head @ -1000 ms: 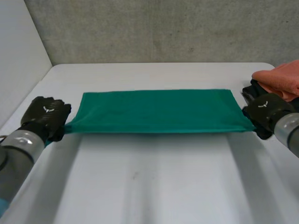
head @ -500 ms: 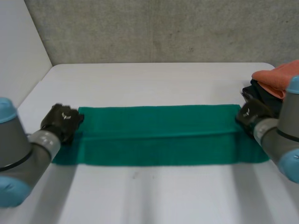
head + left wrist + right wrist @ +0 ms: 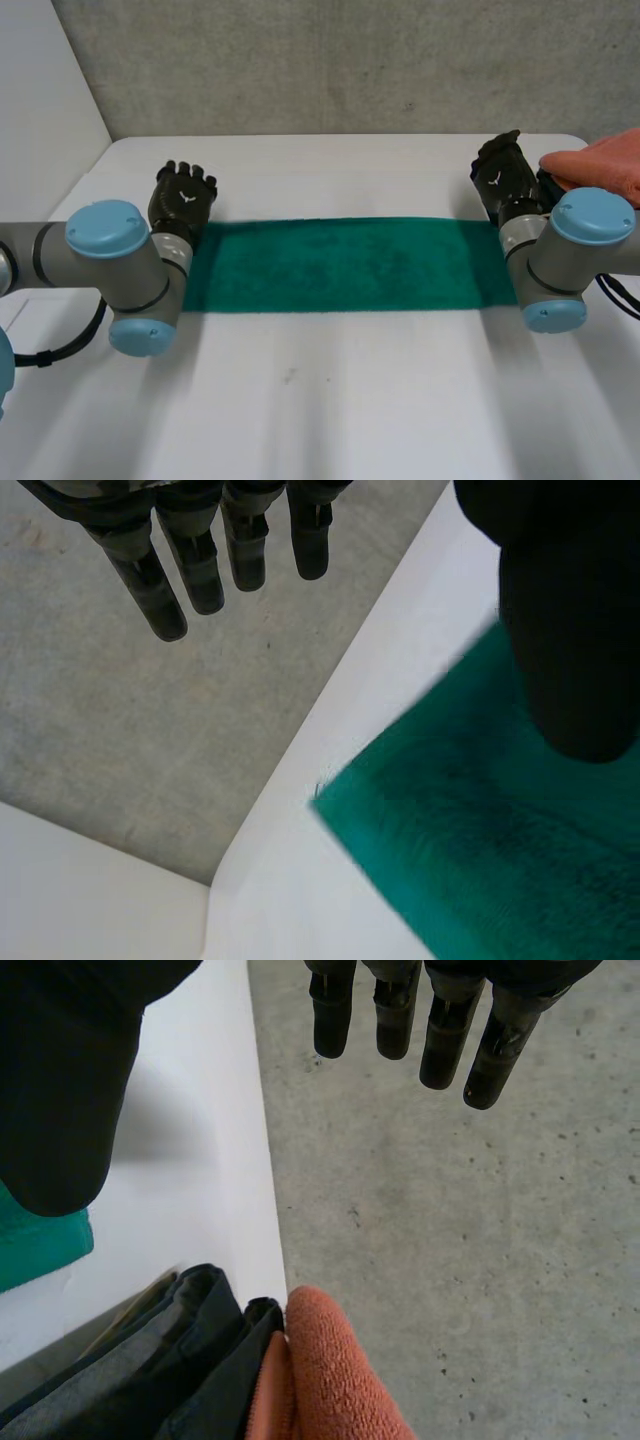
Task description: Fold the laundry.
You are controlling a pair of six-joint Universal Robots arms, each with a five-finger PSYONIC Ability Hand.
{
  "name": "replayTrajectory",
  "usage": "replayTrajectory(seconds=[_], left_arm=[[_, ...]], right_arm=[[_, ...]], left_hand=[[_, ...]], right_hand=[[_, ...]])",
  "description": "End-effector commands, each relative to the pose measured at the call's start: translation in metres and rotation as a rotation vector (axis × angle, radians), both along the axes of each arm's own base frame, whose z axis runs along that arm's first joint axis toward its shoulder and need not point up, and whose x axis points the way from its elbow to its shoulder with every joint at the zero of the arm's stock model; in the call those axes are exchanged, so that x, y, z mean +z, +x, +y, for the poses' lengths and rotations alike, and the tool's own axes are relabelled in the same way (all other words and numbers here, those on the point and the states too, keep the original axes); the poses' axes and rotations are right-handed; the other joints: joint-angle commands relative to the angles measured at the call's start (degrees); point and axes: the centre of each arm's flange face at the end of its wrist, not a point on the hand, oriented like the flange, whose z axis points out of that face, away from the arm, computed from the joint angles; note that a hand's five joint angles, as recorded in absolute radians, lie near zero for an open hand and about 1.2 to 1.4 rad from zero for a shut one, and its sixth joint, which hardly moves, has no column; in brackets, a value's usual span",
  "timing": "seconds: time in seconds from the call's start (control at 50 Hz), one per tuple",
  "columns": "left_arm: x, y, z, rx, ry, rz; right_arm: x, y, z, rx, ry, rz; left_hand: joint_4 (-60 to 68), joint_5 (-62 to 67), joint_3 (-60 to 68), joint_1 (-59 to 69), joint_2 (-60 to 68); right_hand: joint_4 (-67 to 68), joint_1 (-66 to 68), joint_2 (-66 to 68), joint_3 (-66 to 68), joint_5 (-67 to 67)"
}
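one cloth [image 3: 350, 265], maybe folded — left hand [image 3: 182, 200] empty, right hand [image 3: 505, 178] empty

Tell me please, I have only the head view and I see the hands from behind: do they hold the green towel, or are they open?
Observer: The left wrist view shows the left hand open, with straight fingers that hold nothing. The corner of the green towel lies flat on the table.
Operator: And the right one?
Observer: The right hand is open too. Its fingers are straight and point past the table's edge, and the towel's end lies by its thumb.
Operator: What is the dark thing by the orange towel?
Observer: Dark garments, black and grey, lie right against the orange towel at the table's edge.
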Motion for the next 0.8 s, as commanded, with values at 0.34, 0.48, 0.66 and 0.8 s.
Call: replayTrajectory(seconds=[0.34,0.48,0.66,0.8], left_arm=[[0.026,0.017,0.068,-0.065,0.053,-0.002],[0.019,0.021,0.070,-0.057,0.077,-0.010],[0.018,0.020,0.072,-0.062,0.081,-0.012],[0.019,0.019,0.075,-0.066,0.082,-0.014]], right_arm=[[0.036,-0.072,0.089,-0.173,0.644,-0.451],[0.004,-0.079,0.077,-0.191,0.695,-0.450],[-0.014,-0.090,0.059,-0.213,0.643,-0.438],[0.004,-0.112,0.058,-0.253,0.594,-0.465]], left_hand=[[-1.2,-2.0,-1.6,-0.4,-1.3],[-1.2,-2.0,-1.6,-0.4,-1.3],[-1.2,-2.0,-1.6,-0.4,-1.3],[-1.2,-2.0,-1.6,-0.4,-1.3]], right_hand=[[4.4,6.2,5.1,5.5,4.1],[12.7,14.5,13.4,13.7,12.3],[66.8,68.6,67.5,67.8,66.4],[66.8,68.6,67.5,67.8,66.4]])
